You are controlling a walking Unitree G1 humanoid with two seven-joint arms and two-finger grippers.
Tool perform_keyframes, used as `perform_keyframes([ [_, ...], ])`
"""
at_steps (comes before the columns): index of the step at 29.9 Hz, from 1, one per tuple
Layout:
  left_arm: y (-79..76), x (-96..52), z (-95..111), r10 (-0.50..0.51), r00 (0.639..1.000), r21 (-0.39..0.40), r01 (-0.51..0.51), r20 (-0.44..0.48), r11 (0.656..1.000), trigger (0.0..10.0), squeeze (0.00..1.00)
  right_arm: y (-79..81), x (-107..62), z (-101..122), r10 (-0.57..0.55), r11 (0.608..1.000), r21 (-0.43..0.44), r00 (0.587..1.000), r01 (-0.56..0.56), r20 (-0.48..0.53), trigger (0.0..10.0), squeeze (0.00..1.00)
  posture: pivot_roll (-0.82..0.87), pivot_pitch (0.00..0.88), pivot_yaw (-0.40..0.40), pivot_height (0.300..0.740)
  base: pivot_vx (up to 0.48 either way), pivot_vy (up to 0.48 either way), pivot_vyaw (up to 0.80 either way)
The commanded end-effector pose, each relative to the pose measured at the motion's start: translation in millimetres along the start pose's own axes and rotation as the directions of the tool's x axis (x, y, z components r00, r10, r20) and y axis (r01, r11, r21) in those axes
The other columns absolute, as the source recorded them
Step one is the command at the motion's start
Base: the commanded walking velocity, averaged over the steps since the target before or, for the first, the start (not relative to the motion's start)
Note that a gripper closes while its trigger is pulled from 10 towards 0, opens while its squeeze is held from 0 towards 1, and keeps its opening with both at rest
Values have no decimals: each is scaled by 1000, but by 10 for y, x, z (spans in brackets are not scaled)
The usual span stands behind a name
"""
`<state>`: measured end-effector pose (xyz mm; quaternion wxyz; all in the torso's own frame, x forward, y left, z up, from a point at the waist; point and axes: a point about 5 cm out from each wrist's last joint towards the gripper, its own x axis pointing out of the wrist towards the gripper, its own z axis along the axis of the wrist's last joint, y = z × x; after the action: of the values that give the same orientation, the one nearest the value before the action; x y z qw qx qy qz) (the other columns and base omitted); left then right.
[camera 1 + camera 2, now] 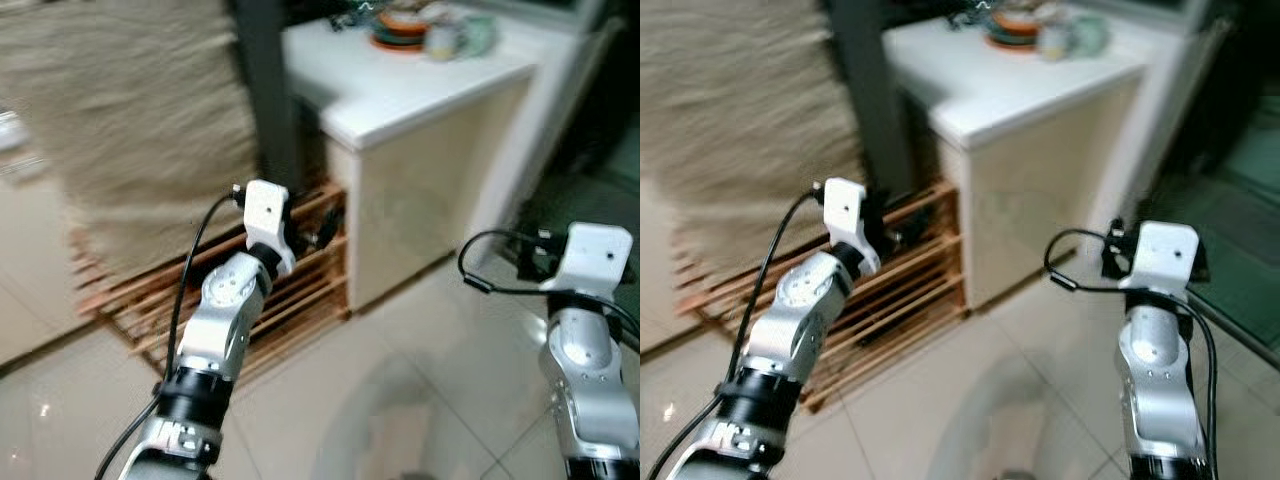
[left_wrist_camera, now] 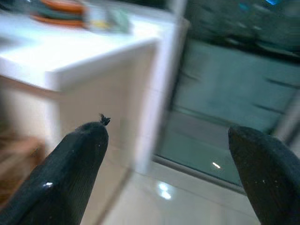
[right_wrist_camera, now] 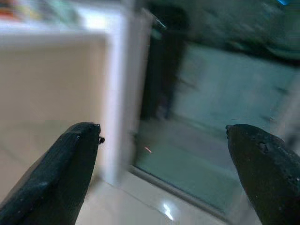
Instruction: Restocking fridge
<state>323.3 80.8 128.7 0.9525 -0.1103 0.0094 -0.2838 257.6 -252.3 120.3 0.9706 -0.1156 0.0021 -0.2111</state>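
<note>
No fridge or groceries can be made out in these blurred views. My left arm (image 1: 240, 290) is raised in front of a low wooden rack (image 1: 300, 295). Its gripper (image 2: 168, 129) is open, with nothing between the black fingers (image 2: 79, 154). My right arm (image 1: 590, 340) is raised beside the counter's end, over the tiled floor. The right gripper (image 3: 163, 130) is also open and holds nothing. Both grippers point towards the corner of a white counter (image 1: 420, 90) and the dark glass beyond it.
Stacked plates and a cup (image 1: 415, 28) stand at the back of the counter. A beige cloth (image 1: 130, 120) hangs at the left above the rack. Dark glass panels (image 1: 590, 190) stand at the right. Glossy pale floor tiles (image 1: 400, 400) lie ahead.
</note>
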Motion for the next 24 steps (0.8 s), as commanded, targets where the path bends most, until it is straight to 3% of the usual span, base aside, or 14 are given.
perform_keyframes([
  [1,118,-96,-31,22,1000,18,-22,-14,1000,10000,0,122,-5,75,37,999,17,999,-38,37,10000,75,-205,0,94,740,480,0,-744],
  [9,128,-105,-31,37,999,13,-37,-12,999,10000,0,164,-48,-2,54,998,20,998,-54,27,10000,122,-201,0,89,740,480,0,-734],
  [10,165,-104,-38,64,998,14,-64,-19,998,10000,0,169,-48,-3,55,998,21,998,-56,28,10000,122,-201,0,90,740,480,0,-725],
  [13,510,-155,-45,332,942,-67,-335,-45,940,10000,0,175,-32,-25,42,996,80,999,-42,3,10000,122,-203,0,97,740,0,0,-700],
  [16,640,-228,-13,410,911,-36,-411,-35,911,10000,0,182,-24,-5,48,993,108,999,-50,16,10000,122,-202,0,96,740,0,0,-702],
  [19,639,-269,-23,398,916,26,-397,-48,917,10000,0,209,-39,-12,66,990,120,997,-69,28,10000,133,-196,0,96,740,0,0,-692],
  [24,595,-259,-54,385,921,60,-382,-55,922,10000,0,236,-58,-48,80,991,105,997,-82,20,10000,137,-190,0,95,740,0,0,-688],
])
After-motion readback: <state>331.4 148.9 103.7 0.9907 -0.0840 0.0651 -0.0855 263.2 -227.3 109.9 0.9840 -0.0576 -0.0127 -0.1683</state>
